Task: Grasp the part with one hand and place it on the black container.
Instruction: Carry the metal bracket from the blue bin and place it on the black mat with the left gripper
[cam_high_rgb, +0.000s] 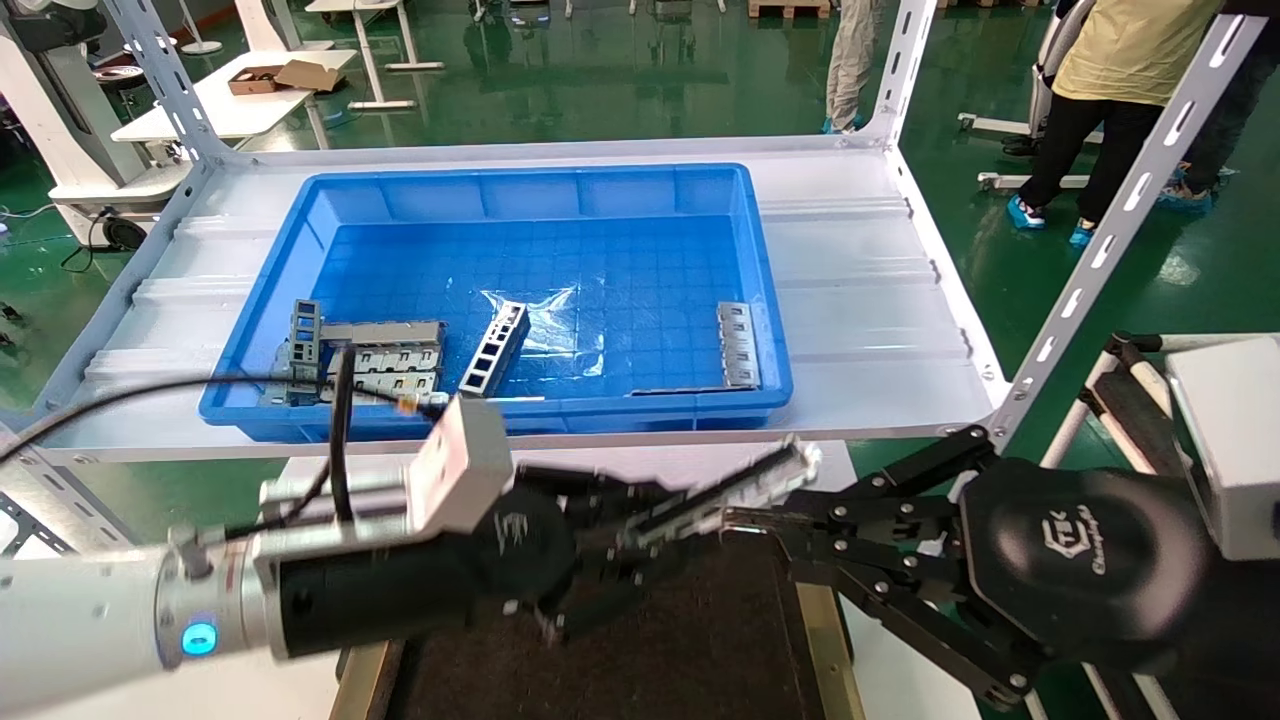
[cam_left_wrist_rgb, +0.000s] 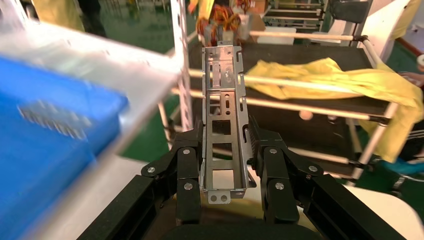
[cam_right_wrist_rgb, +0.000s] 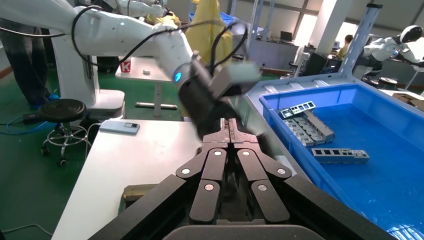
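Observation:
My left gripper (cam_high_rgb: 630, 535) is shut on the part (cam_high_rgb: 745, 488), a long grey metal U-channel strip that sticks out past the fingers towards the right. It hangs just above the black container (cam_high_rgb: 680, 650), a matte black tray with a brass strip (cam_high_rgb: 822, 640) along its side. In the left wrist view the fingers (cam_left_wrist_rgb: 192, 155) clamp both side walls of the part (cam_left_wrist_rgb: 223, 100). My right gripper (cam_high_rgb: 745, 520) is shut and empty, with its tips close to the part's free end. Its closed tips show in the right wrist view (cam_right_wrist_rgb: 229, 125).
A deep blue bin (cam_high_rgb: 530, 195) stands on the white shelf behind. It holds a ladder-like strip (cam_high_rgb: 495, 350) and flat grey plates (cam_high_rgb: 385, 360). A slanted shelf upright (cam_high_rgb: 1120, 220) rises at the right. A phone (cam_right_wrist_rgb: 119, 127) lies on the white table.

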